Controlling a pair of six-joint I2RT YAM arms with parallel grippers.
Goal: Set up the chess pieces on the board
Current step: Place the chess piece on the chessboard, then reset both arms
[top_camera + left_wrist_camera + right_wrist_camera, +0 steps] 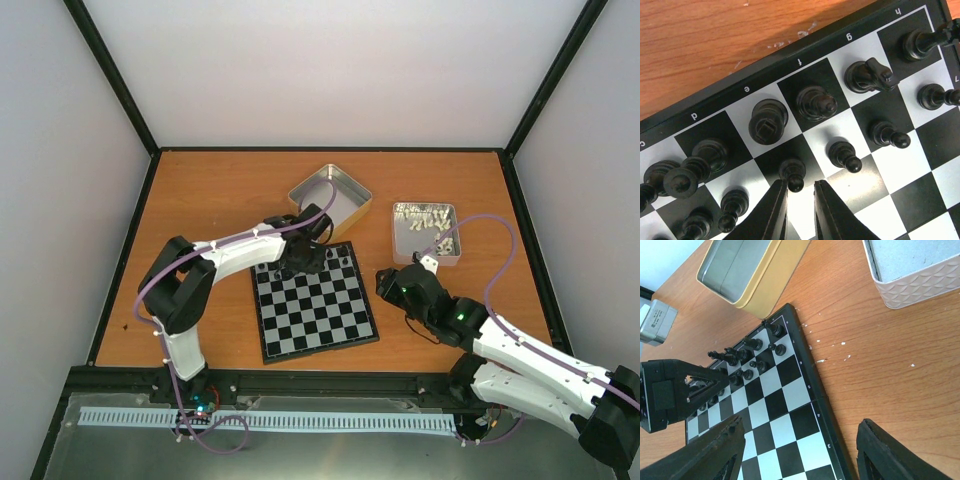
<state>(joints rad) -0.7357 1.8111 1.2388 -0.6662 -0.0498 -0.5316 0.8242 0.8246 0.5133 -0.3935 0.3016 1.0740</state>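
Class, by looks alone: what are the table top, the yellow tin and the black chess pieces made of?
Table top: wood or wood-look laminate, streaky grain. Yellow tin: likely metal, dull silvery inside. Chess pieces: probably plastic, smooth, glossy highlights.

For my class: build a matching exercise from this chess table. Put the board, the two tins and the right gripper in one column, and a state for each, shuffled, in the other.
Column one
1. board
2. yellow tin
3. pale tin
4. right gripper

Column two
A. jaws wide open, nothing between them
B. holds whitish pieces
C. nothing inside
D. black pieces stand on its far rows

Right pairs: 1-D, 2-C, 3-B, 4-A
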